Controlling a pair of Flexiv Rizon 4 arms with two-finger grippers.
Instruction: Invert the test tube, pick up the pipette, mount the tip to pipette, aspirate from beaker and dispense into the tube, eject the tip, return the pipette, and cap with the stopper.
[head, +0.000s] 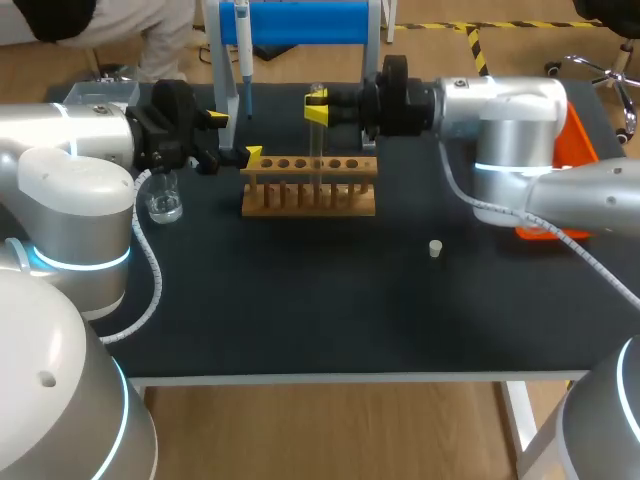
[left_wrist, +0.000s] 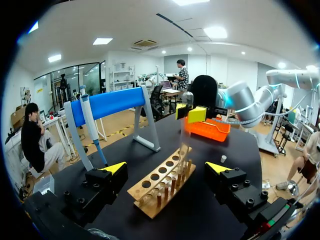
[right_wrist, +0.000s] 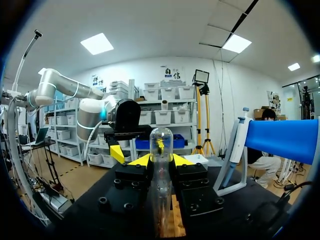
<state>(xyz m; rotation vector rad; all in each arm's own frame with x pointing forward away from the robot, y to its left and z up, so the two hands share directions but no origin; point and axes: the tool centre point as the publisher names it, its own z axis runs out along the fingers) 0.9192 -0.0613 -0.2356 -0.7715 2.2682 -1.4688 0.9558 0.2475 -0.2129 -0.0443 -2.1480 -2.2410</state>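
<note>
Test tube (right_wrist: 161, 142) pinched between right claw's (right_wrist: 161, 160) fingers; left claw (left_wrist: 166, 167) wide open.

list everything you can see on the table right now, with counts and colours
test tube: 1, clear, upside down at the rack, gripped by the right arm
rack: 1, wooden, mid table
pipette: 1, white and blue, hanging on the stand
stand: 1, blue bar on white legs, back of table
beaker: 1, clear, left side, by the left arm
stopper: 1, white, lying alone right of the rack
tray: 1, orange, right side, mostly behind the right arm
box: 1, clear, back left corner
table: 1, black top
left arm: silver, jaws open at the rack's left end
right arm: silver, jaws shut on the test tube
</note>
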